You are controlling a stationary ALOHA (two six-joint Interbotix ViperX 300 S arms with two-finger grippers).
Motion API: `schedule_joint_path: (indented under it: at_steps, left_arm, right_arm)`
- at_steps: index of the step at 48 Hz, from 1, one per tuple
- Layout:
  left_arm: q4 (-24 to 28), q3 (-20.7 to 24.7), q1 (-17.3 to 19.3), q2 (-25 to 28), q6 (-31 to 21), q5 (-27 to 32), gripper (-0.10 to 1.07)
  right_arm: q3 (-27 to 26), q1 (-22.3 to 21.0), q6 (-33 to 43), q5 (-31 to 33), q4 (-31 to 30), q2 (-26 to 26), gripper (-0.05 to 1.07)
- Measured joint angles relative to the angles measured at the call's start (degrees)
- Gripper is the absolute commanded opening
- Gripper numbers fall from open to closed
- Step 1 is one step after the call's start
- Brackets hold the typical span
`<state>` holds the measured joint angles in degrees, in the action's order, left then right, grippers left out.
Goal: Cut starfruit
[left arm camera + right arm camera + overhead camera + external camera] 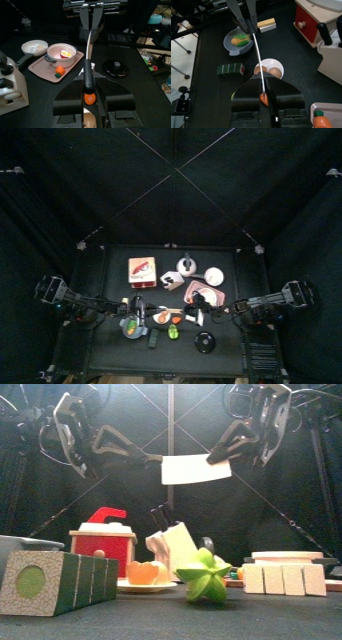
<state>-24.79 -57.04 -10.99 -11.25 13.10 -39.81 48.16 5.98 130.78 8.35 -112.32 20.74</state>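
White cleaver blade [197, 469] hangs high between both arms, left gripper [92, 31] and right gripper [246, 26] each clamped on it, above the green starfruit [203, 577].

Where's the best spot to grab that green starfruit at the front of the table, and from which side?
Probably from above, pinching the starfruit across two opposite ridges. It sits low, with the plate close on one side and the pale blocks on the other, so a sideways approach looks crowded.

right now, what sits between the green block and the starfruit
In the front view, a white plate holding brown eggs sits between the green block and the starfruit.
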Motion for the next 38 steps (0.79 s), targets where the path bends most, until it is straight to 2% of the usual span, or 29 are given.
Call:
schedule_joint_path:
  at_steps: [9, 15, 24, 38]
  left_arm:
    - [0.0, 0.0, -0.1, 0.2, 0.0, 0.1, 0.46]
    - [-0.4, 0.1, -1.5, 1.2, -0.1, -0.1, 0.46]
    - [-2.3, 1.0, -5.4, 4.9, 0.0, -1.0, 0.46]
    - [-8.4, 3.6, -12.9, 10.9, 0.0, -1.9, 0.46]
  right_arm:
    - [0.6, 0.2, 0.1, -0.4, 1.5, 0.0, 0.41]
    - [1.3, 0.5, 0.1, -1.2, 4.0, -0.2, 0.41]
    - [1.8, 3.8, 0.0, -2.8, 7.4, -1.8, 0.41]
    - [1.8, 8.2, 0.1, -3.1, 8.0, -5.8, 0.41]
